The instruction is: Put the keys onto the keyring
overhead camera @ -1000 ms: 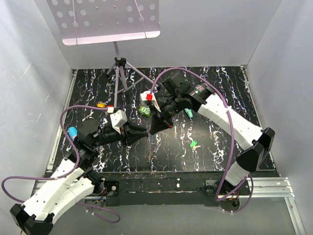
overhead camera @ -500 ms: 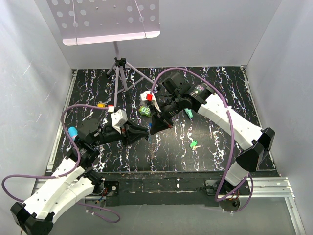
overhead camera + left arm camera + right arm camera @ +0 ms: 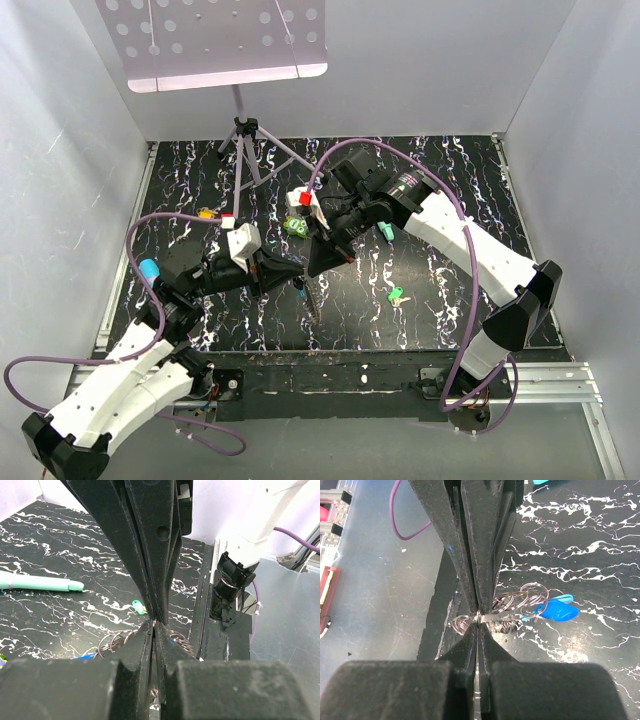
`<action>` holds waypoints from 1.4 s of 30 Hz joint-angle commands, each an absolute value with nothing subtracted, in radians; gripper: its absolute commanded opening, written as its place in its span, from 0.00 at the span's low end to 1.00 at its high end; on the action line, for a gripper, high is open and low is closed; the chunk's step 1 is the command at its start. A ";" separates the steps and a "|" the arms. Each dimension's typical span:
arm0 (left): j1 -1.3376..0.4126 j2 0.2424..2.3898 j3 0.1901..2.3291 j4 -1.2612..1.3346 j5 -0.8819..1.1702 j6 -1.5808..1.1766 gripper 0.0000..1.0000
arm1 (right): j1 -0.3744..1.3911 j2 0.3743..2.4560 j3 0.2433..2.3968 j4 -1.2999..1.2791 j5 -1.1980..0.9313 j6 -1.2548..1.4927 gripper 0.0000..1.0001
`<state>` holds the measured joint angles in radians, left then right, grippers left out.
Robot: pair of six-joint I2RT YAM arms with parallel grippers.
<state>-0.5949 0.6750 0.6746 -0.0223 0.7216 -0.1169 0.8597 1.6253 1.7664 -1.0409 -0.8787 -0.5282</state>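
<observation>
The 2 arms meet tip to tip above the middle of the black, white-veined surface [image 3: 440, 190]. The left tool [image 3: 153, 626] has its jaws nearly together with a slight gap, and the right tool [image 3: 477, 624] is fully shut. Each is pinched on the fine grey chain of the keyring [image 3: 512, 606].

In the right wrist view, a thin strand of chain crosses exactly where the 2 pairs of fingertips touch. Several loose loops bunch just to the right of that spot. The blue clasp [image 3: 555, 611] hangs at the far end of those loops, clear of both tools. From overhead, the keyring dangles below the joined tips, with the blue piece uppermost and the chain trailing down toward the near edge of the surface.

Neither of the 2 keys is on the chain. The light green key [image 3: 397, 296] lies flat on the surface to the right of the tools, well apart from them. It also shows small behind the fingers in the left wrist view. The yellow-orange key [image 3: 207, 213] lies near the left edge, beyond the left arm's wrist.

A teal stick [image 3: 40, 583] rests on the surface past the right arm. A chunky bright-green object [image 3: 294, 227] sits just beyond the 2 tools.
</observation>
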 commanded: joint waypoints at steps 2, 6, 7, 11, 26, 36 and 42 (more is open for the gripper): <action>-0.600 0.605 0.631 0.062 0.689 -0.158 0.00 | 0.862 1.603 1.807 -1.003 -0.965 -0.508 0.18; -0.600 0.506 0.474 0.425 0.611 -0.300 0.00 | 0.810 1.597 1.838 -1.022 -1.046 -0.511 0.40; -0.600 0.493 0.439 0.515 0.580 -0.340 0.00 | 0.795 1.597 1.847 -1.028 -1.077 -0.515 0.41; -0.600 0.505 0.321 0.877 0.456 -0.461 0.00 | 0.756 1.572 1.856 -1.017 -1.132 -0.560 0.44; -0.600 0.670 0.311 1.195 0.442 -0.598 0.00 | 0.759 1.606 1.920 -0.897 -1.137 -0.433 0.46; -0.600 0.690 0.310 1.203 0.437 -0.612 0.00 | 0.804 1.652 1.965 -0.865 -1.141 -0.376 0.45; -0.600 0.687 0.301 1.201 0.416 -0.609 0.00 | 0.818 1.658 1.965 -0.862 -1.143 -0.373 0.41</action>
